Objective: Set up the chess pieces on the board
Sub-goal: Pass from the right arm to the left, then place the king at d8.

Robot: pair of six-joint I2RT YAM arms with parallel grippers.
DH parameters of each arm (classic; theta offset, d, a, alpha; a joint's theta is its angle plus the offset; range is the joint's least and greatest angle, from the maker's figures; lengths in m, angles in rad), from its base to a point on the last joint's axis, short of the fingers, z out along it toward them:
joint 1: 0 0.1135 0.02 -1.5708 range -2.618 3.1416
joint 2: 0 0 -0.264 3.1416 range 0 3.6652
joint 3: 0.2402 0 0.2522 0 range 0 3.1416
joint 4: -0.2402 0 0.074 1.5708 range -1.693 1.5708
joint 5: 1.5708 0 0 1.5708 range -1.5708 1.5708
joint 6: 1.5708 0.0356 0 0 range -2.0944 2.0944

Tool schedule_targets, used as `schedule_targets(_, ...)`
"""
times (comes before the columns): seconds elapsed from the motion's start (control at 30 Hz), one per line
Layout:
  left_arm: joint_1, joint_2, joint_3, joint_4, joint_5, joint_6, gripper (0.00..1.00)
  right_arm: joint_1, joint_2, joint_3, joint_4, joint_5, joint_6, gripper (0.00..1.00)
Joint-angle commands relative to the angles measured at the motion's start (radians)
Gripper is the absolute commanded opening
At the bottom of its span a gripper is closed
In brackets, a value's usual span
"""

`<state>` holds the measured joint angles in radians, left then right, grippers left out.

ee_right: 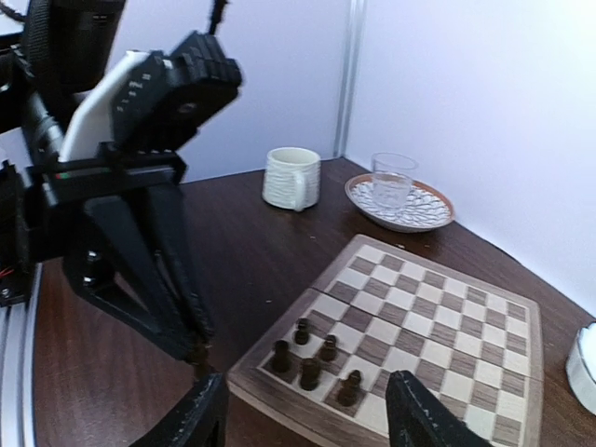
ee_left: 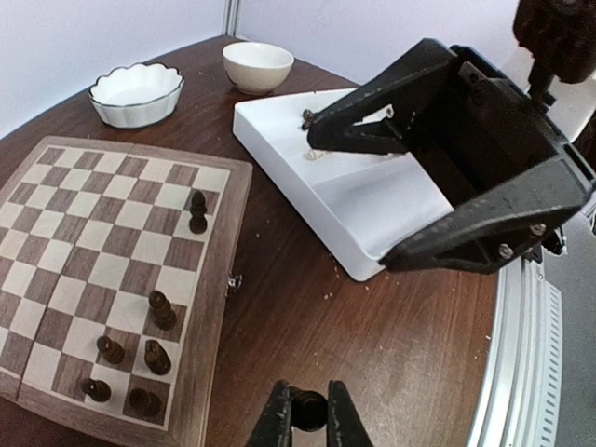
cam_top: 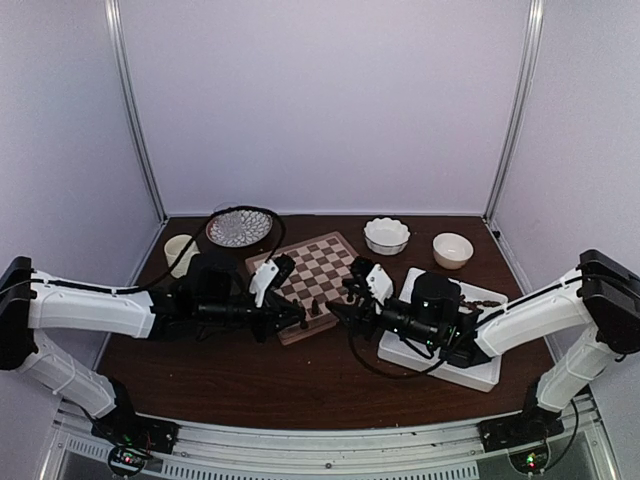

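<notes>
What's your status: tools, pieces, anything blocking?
Left tool shut on a dark piece; right tool open, empty. Several dark pieces stand on the board. Both tools crowd the same board corner.

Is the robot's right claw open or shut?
Open. The right gripper has its fingers wide apart, with nothing gripped between them.

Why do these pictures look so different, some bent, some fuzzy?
Top view: even, purplish light, checkered wooden chessboard small and grainy. Left wrist view: wide lens curves the dark wooden table; white divided tray looks washed out. Right wrist view: soft nearest the lens.
</notes>
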<state>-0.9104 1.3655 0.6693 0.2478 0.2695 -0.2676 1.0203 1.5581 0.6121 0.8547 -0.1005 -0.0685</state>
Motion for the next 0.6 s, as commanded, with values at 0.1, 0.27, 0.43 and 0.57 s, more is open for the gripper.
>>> schedule_targets(0.1,0.006,0.102,0.181,-0.051,-0.017,0.035,0.04,-0.067,-0.121,-0.056,-0.078,0.322,0.104,0.60)
schedule_targets(0.27,0.008,0.212,0.297,-0.086,-0.030,0.042,0.04,-0.110,-0.163,-0.049,-0.157,0.460,0.210,0.61)
schedule_targets(0.43,0.009,0.334,0.409,-0.125,-0.047,0.053,0.05,-0.118,-0.193,-0.049,-0.201,0.547,0.263,0.71)
schedule_targets(0.57,0.018,0.409,0.477,-0.140,-0.046,0.049,0.05,-0.127,-0.220,-0.044,-0.256,0.566,0.302,0.85)
